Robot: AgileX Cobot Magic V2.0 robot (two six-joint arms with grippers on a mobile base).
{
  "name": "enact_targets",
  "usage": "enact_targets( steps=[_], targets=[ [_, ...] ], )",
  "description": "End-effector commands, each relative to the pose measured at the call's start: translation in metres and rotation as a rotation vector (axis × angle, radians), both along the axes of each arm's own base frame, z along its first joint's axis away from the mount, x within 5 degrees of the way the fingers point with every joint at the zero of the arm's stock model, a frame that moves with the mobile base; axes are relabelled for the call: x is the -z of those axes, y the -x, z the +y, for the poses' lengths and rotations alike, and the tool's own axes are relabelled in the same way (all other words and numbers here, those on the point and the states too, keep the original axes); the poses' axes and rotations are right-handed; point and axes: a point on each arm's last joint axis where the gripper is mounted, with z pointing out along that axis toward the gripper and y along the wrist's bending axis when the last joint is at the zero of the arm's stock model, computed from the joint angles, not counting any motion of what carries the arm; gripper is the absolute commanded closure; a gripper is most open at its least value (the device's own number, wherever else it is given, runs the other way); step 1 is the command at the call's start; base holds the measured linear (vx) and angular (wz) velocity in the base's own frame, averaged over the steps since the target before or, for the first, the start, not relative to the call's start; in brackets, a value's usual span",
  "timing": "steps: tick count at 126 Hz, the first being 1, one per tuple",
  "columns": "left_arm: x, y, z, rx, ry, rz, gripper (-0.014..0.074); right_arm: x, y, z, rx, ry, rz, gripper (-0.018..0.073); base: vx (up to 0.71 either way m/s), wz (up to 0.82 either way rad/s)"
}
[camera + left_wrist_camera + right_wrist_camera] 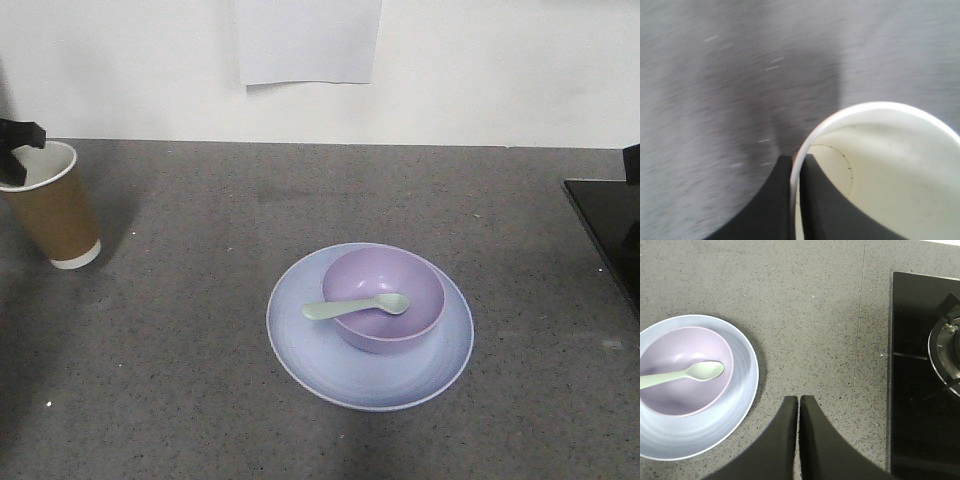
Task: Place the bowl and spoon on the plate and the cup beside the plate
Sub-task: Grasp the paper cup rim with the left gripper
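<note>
The lavender bowl point(384, 298) sits on the pale blue plate point(310, 335) in the middle of the grey counter. A mint spoon point(357, 307) lies across the bowl, its handle pointing left over the rim. The same bowl point(670, 395), plate point(742, 390) and spoon point(687, 374) show at the left of the right wrist view. The brown paper cup point(50, 205) is at the far left, tilted slightly. My left gripper point(18, 152) is shut on the cup's point(890, 165) rim, one finger inside, one outside point(795, 167). My right gripper point(799, 401) is shut and empty, over bare counter right of the plate.
A black glass hob point(610, 235) lies along the right edge of the counter, with a burner point(947, 352) in the right wrist view. A sheet of white paper point(308, 40) hangs on the wall behind.
</note>
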Motion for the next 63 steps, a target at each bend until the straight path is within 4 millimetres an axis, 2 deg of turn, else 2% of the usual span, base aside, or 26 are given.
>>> enact_targets(
  steps=[1, 8, 13, 47, 63],
  targets=[
    [-0.038, 0.01, -0.028, 0.075, 0.027, -0.139, 0.0605, -0.014, 0.002, -0.002, 0.0, -0.002, -0.096, 0.0561, 0.0, 0.0],
    [-0.04, 0.012, -0.039, 0.106, 0.025, -0.143, 0.0605, -0.014, 0.002, -0.002, 0.0, -0.002, -0.096, 0.0561, 0.0, 0.0],
    [-0.04, 0.012, -0.055, 0.151, 0.022, -0.142, 0.0605, -0.014, 0.002, -0.002, 0.0, -0.002, -0.096, 0.0561, 0.0, 0.0],
    [-0.04, 0.023, -0.131, 0.354, -0.007, -0.139, 0.0605, -0.014, 0.002, -0.002, 0.001, -0.002, -0.096, 0.0561, 0.0, 0.0],
    [-0.038, 0.029, -0.157, 0.423, -0.003, -0.141, 0.0605, -0.014, 0.002, -0.002, 0.001, -0.002, -0.096, 0.0561, 0.0, 0.0]
  ],
)
